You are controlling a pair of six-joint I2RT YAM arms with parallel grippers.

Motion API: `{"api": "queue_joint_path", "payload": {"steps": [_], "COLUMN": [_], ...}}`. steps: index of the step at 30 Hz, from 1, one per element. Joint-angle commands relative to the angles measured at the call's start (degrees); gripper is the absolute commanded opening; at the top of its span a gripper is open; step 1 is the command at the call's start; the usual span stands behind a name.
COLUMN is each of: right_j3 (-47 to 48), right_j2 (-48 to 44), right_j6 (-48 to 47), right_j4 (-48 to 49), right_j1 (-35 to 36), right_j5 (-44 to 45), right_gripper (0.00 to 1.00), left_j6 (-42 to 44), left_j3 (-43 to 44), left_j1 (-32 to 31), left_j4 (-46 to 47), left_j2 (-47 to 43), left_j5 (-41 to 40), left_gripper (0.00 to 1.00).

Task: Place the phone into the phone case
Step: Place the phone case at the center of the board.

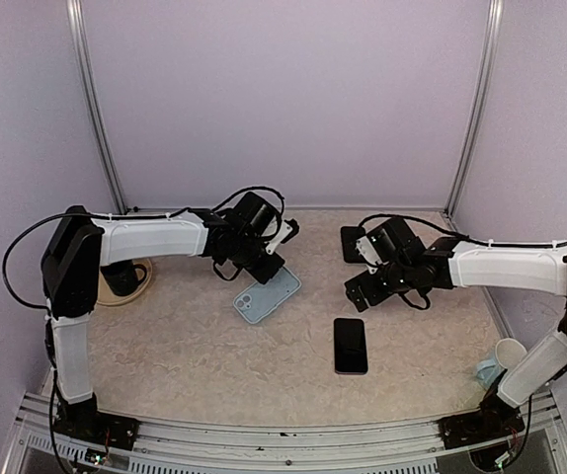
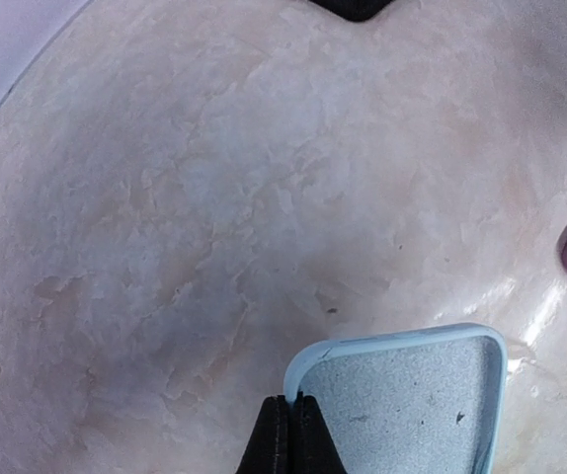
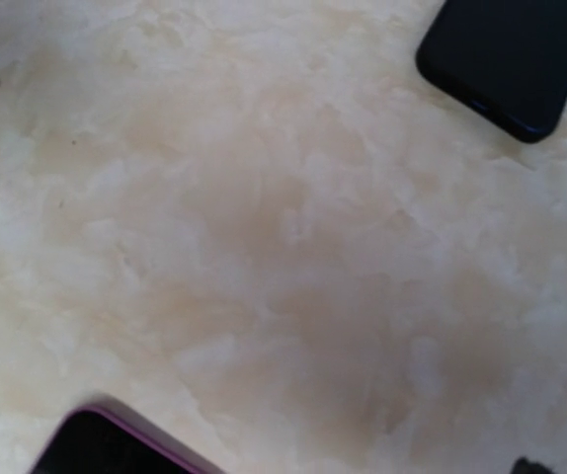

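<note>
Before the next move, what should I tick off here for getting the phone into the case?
1. Left pincer shut on the rim of the case: ok.
2. Case lining facing up: ok.
3. Right pincer open: ok.
4. Phone held by the right pincer: not ok. It lies flat on the table, apart from both pincers.
5. Phone lying screen up: ok.

The light blue soft phone case (image 1: 267,294) is held by the left pincer above the pale stone-look table (image 1: 185,365), a bit left of the middle. The flat black phone (image 1: 351,346) lies to its right, nearer the front. A dark mug (image 1: 123,278) stands far left. A white paper cup (image 1: 509,353) stands far right.
</note>
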Motion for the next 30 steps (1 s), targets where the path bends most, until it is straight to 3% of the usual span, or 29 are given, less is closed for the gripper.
{"api": "queue_joint_path", "payload": {"steps": [1,10,19,22,30], "right_j3": [-1.5,-3.1,-3.6,-4.0,-8.4], "right_j2": [-2.7,-4.4,-5.9,-6.1,-9.8], "right_j6": [-0.2,-0.3,-1.5,-0.8,2.5], "right_j4": [0.2,-0.4,-3.1,-5.3,-7.2], "right_j1": [-0.4,-0.5,-0.4,-0.4,-0.5], "right_j5": [0.7,-0.2,-2.1,-1.0,-2.3], "right_gripper": [1.00,1.00,1.00,1.00,1.00], "left_j6": [11.8,19.0,20.2,20.1,19.2], "left_j3": [3.7,4.1,5.0,5.0,4.9], "left_j1": [1.3,3.1,2.8,2.7,2.5], "left_j4": [-6.6,-6.3,-7.2,-7.0,-6.3], "left_j2": [3.1,4.0,7.1,7.1,7.4], "left_j5": [1.4,6.7,6.6,6.3,4.1], "left_gripper": [0.00,0.00,0.02,0.07,0.37]}}
